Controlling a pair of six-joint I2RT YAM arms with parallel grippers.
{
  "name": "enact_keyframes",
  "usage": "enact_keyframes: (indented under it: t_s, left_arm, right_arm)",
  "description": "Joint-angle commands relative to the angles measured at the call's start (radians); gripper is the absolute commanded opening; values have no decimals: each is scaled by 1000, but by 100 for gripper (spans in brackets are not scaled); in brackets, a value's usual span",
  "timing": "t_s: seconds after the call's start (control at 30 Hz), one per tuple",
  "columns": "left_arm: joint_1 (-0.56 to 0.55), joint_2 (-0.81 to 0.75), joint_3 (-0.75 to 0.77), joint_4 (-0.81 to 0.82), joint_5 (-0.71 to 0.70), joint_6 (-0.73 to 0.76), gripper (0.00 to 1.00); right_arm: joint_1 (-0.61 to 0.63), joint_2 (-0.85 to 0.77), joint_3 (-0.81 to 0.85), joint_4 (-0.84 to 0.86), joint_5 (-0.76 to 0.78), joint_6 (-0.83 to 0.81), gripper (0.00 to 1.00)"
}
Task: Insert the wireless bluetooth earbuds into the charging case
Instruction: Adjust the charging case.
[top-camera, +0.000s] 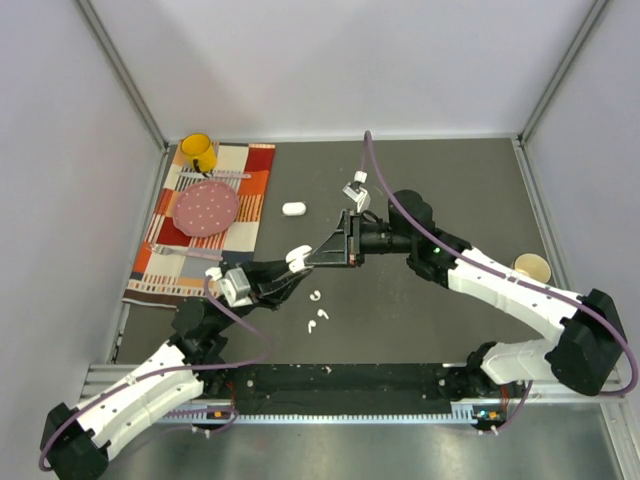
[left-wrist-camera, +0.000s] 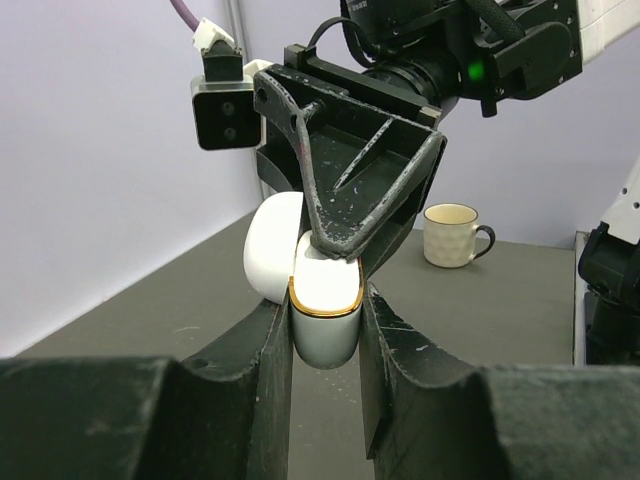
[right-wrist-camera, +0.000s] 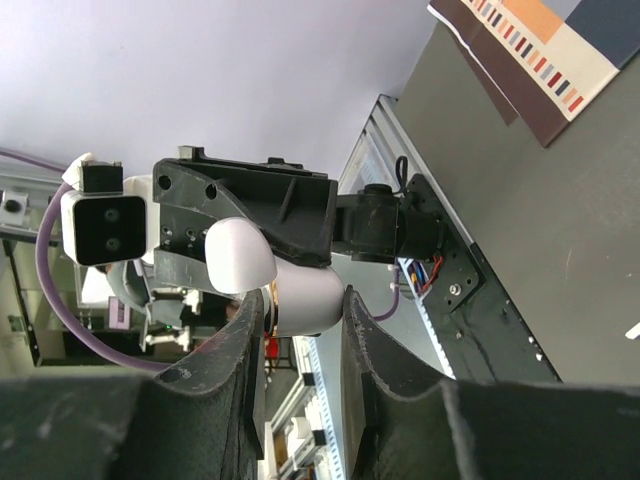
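Earbuds (top-camera: 316, 296), a few tiny white ones, lie loose on the dark grey table (top-camera: 420, 330) toward the middle of its near edge, too small to tell which way the stems point. Plain pale walls (top-camera: 350, 60) box it in. The charging case (left-wrist-camera: 325, 310) is held in the air with its mouth sideways and lid flipped back, clamped between the left fingers (left-wrist-camera: 265, 380). The right fingers (left-wrist-camera: 400, 195) have their tips at its mouth, pinching the case.

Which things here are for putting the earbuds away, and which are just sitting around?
For the job: open charging case, left gripper clamping it, right gripper at its mouth, loose earbuds, perhaps the closed white case.

Just lying about: yellow mug, pink plate, striped cloth, cream cup.
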Motion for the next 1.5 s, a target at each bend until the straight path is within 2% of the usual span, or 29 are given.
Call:
enact_keyframes:
  t_s: [0.0, 0.07, 0.1, 0.13, 0.2, 0.23, 0.3, 0.37, 0.47, 0.5, 0.53, 0.67, 1.07, 1.3, 1.37, 1.47]
  left_arm:
    - [-2, 8, 32, 24, -12, -32, 6]
    - [-2, 8, 32, 23, -11, -33, 0]
    - [-2, 8, 32, 20, -9, -32, 0]
    - [-2, 8, 32, 16, -14, -33, 0]
    - [-2, 1, 29, 15, -35, -37, 0]
    - [-2, -2, 27, 15, -41, -38, 0]
    - [-2, -13, 24, 15, -54, -40, 0]
    - [-1, -19, 21, 13, -57, -41, 0]
    - [-1, -32, 18, 16, -70, -52, 9]
    - [-2, -35, 16, 18, -78, -52, 11]
    - [-2, -38, 13, 19, -83, -55, 18]
    - [-2, -52, 6, 27, -101, -64, 27]
    - [-2, -58, -8, 36, -130, -76, 40]
    - [-2, -44, -10, 39, -130, -80, 41]
    - [-2, -38, -7, 41, -123, -76, 39]
    - [-2, -27, -4, 42, -104, -72, 27]
  right_arm:
    - [3, -33, 46, -14, 24, -97, 3]
    - [3, -33, 44, -17, 24, -101, 5]
    - [3, -33, 46, -19, 25, -103, 13]
    - [3, -36, 46, -20, 24, -106, 17]
    - [3, -38, 47, -22, 28, -107, 24]
    - [3, -42, 46, -23, 33, -109, 24]
    - [3, -49, 40, -19, 47, -113, 22]
    - [3, -53, 26, 13, 48, -95, 14]
    - [3, -56, 1, 74, 39, -55, 4]
    - [3, -53, -3, 85, 36, -46, 3]
    - [3, -52, -13, 98, 33, -37, 3]
    - [3, -47, -14, 110, 24, -20, 0]
    - [3, -46, -10, 107, 16, -18, 0]
    - [3, -38, -5, 98, 11, -18, 0]
    - [1, -35, -5, 102, 5, -15, 0]
    - [3, -30, -2, 105, 1, -14, 0]
